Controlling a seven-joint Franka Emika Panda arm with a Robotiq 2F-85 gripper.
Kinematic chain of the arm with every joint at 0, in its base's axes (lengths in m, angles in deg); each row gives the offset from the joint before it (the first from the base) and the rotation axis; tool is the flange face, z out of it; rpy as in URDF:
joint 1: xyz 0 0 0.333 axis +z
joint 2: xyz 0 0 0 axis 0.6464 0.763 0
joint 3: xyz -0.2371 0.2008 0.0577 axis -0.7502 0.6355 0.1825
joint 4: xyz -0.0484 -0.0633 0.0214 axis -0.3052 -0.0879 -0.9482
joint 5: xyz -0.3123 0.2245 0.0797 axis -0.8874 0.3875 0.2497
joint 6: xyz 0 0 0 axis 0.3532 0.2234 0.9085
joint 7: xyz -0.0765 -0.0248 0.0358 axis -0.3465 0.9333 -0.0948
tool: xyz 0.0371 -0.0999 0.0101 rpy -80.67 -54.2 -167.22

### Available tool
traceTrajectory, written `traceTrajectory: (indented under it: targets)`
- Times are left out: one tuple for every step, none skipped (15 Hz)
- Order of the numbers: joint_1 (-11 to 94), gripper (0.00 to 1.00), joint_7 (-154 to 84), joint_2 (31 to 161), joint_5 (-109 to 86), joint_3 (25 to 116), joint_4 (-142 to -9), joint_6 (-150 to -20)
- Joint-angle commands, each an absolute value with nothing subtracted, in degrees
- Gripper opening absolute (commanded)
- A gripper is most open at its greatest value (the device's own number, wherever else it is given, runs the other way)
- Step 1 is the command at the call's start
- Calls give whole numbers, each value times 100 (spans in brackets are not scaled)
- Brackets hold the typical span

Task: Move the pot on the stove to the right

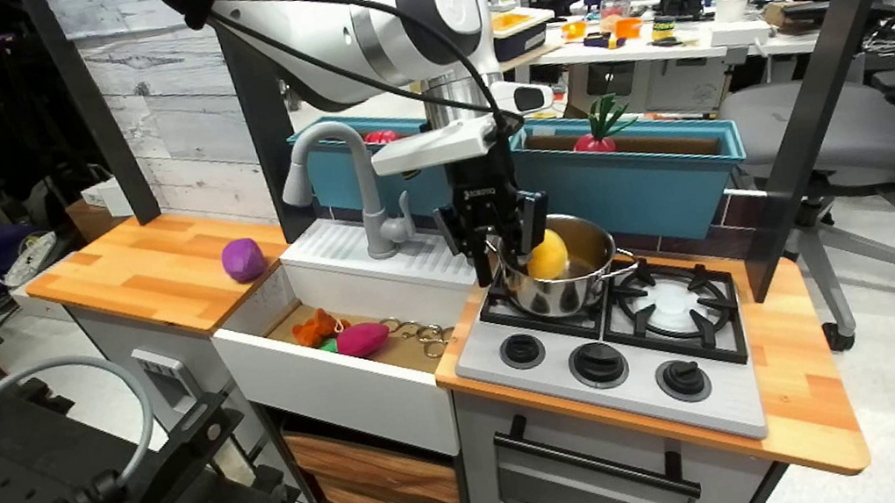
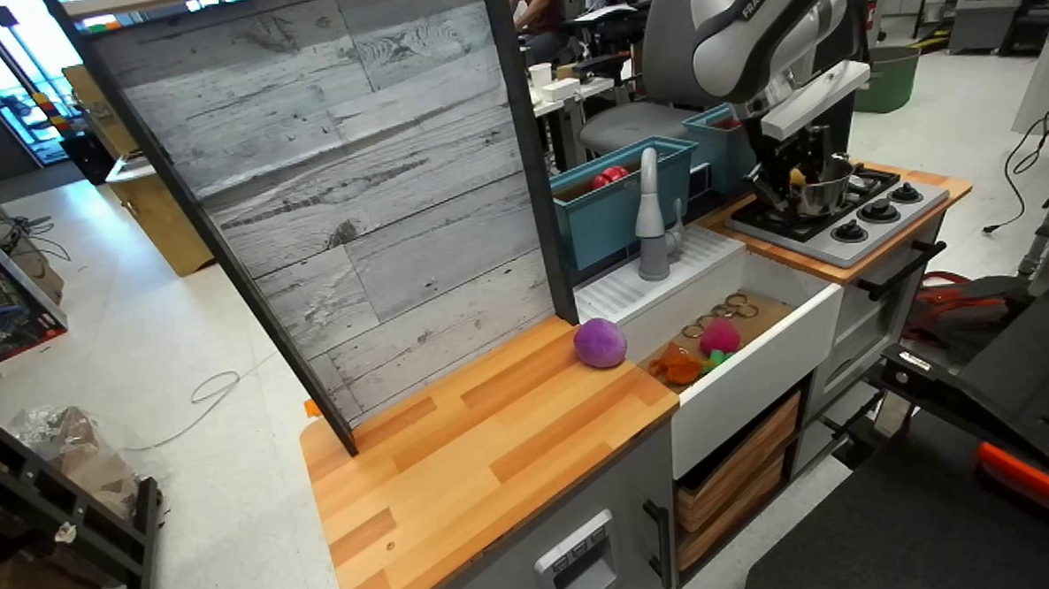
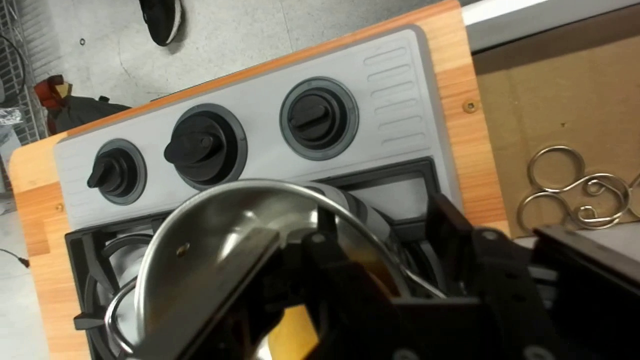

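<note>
The shiny silver pot [image 1: 557,299] sits on the left burner grate of the grey stove [image 1: 636,387] in an exterior view; it also shows in an exterior view [image 2: 824,198] and in the wrist view [image 3: 272,202]. A yellow object [image 1: 548,256] lies inside the pot. My gripper [image 1: 506,262] points down at the pot's sink-side edge. In the wrist view my gripper [image 3: 385,225] is open, with one finger inside the pot and the other outside, the rim and a side handle between them. The black fingers hide part of the pot. Whether they touch the rim cannot be told.
A burner grate [image 1: 673,305] lies right of the pot, with black knobs [image 1: 597,364] in front. The white sink [image 1: 344,391] on the left holds toys and metal rings. Blue planters [image 1: 623,181] stand behind the stove. A purple ball [image 1: 243,260] sits on the wooden counter.
</note>
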State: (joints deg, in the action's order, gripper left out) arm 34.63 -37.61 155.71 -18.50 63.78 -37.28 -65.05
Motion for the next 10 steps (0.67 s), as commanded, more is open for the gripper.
traceTrajectory:
  targets:
    - [3449, 18, -3654, 15528, -1913, 6296, -3609, -6362]
    - [3432, 12, -3682, 15468, -1878, 6289, -3646, -6369]
    - [3416, 3, -3700, 15420, -1852, 6287, -3677, -6397]
    - [3394, 1, -3725, 15351, -1820, 6297, -3738, -6421]
    - [3373, 0, -3757, 15286, -1787, 6305, -3793, -6421]
    - [3356, 0, -3828, 15220, -1765, 6300, -3858, -6445]
    - [3332, 0, -3861, 15131, -1746, 6302, -3956, -6477]
    - [3305, 2, -3885, 15048, -1739, 6300, -4044, -6528]
    - [3278, 2, -3920, 14938, -1736, 6293, -4139, -6555]
    - [3207, 2, -3942, 14796, -1702, 6307, -4290, -6659]
